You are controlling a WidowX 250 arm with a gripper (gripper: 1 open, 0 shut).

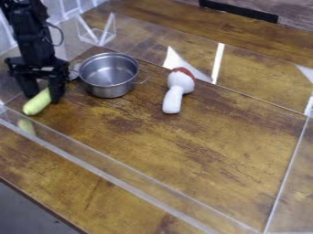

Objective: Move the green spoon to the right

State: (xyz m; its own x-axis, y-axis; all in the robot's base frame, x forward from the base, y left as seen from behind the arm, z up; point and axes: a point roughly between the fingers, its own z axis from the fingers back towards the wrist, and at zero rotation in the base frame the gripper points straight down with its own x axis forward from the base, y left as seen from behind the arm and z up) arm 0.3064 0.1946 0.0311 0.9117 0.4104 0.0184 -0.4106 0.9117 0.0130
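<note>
- No text, label, brand, number or sign is legible anywhere in the frame.
</note>
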